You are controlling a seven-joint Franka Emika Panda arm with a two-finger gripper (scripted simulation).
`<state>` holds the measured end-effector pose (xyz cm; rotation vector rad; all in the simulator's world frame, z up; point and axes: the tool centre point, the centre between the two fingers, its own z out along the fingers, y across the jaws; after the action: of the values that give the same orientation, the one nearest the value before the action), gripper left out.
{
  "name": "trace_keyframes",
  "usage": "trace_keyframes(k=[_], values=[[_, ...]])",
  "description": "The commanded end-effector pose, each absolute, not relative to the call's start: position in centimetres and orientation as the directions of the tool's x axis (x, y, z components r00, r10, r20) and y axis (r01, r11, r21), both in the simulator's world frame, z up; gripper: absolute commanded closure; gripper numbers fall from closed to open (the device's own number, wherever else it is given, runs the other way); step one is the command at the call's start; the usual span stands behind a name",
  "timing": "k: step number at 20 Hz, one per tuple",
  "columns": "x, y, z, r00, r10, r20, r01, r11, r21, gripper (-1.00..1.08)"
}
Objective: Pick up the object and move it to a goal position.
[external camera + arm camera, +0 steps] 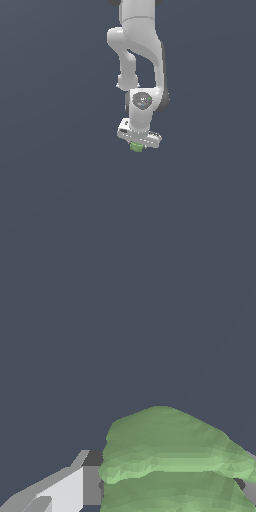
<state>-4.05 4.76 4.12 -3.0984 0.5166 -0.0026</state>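
Observation:
The object [135,146] is a small bright green ribbed stubby piece. In the exterior view it sits right under the white gripper [136,145], mostly hidden by the hand. In the wrist view the object [170,461] fills the space between the fingers; one grey-white finger [75,488] presses against its side and a sliver of the other finger [248,488] shows on the opposite side. The gripper is shut on the object and holds it against the plain dark background.
The white arm [140,55] comes down from the top of the exterior view. A plain dark grey-blue surface [60,190] fills the rest of both views. No other objects show.

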Motion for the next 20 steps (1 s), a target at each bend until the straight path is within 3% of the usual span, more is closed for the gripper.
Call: trace_keyframes(k=[1, 10, 20], values=[[-4.1, 4.7, 4.0, 0.946, -0.325, 0.0, -0.325, -0.946, 0.0, 1.08], [-3.8, 4.1, 5.3, 0.946, -0.325, 0.001, -0.325, -0.946, -0.001, 1.08], [-2.4, 0.5, 12.1, 0.946, -0.325, 0.001, -0.325, -0.946, -0.001, 1.08]])
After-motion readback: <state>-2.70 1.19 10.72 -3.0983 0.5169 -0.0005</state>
